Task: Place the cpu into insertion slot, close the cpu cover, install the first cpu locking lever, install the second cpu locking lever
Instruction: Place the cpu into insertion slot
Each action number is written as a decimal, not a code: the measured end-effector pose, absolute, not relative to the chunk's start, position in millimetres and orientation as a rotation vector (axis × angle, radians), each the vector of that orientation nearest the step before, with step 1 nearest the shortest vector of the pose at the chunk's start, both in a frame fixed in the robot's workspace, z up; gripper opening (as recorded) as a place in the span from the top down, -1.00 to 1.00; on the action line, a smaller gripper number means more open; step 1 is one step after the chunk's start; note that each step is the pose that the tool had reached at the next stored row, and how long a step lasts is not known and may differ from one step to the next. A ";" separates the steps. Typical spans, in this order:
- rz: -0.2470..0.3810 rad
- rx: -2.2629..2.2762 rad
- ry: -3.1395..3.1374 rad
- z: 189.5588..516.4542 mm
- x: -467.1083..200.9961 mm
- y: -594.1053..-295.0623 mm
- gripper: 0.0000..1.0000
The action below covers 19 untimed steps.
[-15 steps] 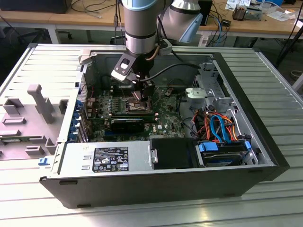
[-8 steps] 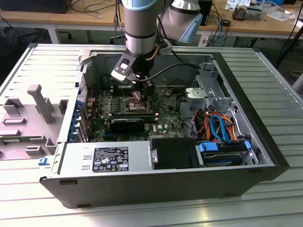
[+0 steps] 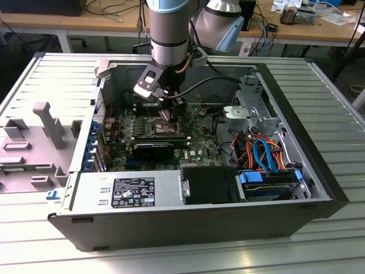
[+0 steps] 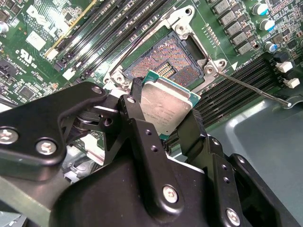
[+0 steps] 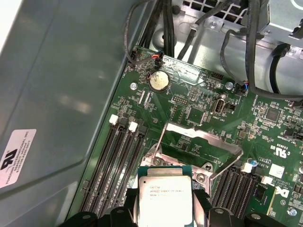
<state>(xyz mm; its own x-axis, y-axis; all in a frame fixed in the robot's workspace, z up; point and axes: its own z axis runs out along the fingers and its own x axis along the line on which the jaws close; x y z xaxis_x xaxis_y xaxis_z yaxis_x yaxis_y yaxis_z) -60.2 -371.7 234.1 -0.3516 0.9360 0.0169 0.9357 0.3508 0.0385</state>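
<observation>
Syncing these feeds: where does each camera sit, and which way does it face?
Exterior view: off the arm, looking down into the open computer case; arm and hand show.
Second wrist view: on the wrist, facing the socket.
First wrist view: on the wrist, facing the motherboard.
Both wrist views share the fingers holding the chip.

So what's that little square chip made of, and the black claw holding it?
The cpu has a dull grey top that looks like metal, softly shiny, rimmed by green board. The gripper looks matte black, metal or hard plastic; I can't tell which.
</observation>
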 end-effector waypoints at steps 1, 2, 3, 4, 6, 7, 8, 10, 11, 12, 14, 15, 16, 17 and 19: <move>0.065 1.785 2.575 234.1 -60.2 -371.7 -0.09; 0.065 1.786 2.574 234.1 -60.2 -371.7 -0.09; 0.065 1.786 2.574 234.1 -60.2 -371.7 -0.09; 0.065 1.787 2.573 234.1 -60.2 -371.7 -0.09; 0.065 1.789 2.572 234.0 -60.2 -371.7 -0.09; 0.065 1.790 2.571 234.0 -60.2 -371.7 -0.09; 0.065 1.792 2.570 233.9 -60.2 -371.7 -0.09; 0.065 1.793 2.569 233.9 -60.2 -371.7 -0.09; 0.065 1.794 2.568 233.9 -60.2 -371.7 -0.09; 0.065 1.795 2.568 233.8 -60.2 -371.7 -0.09; 0.065 1.797 2.566 233.8 -60.2 -371.7 -0.09; 0.065 1.797 2.566 233.8 -60.2 -371.7 -0.09; 0.065 1.798 2.565 233.7 -60.2 -371.7 -0.09; 0.065 1.800 2.564 233.7 -60.2 -371.7 -0.09; 0.065 1.802 2.563 233.6 -60.2 -371.7 -0.09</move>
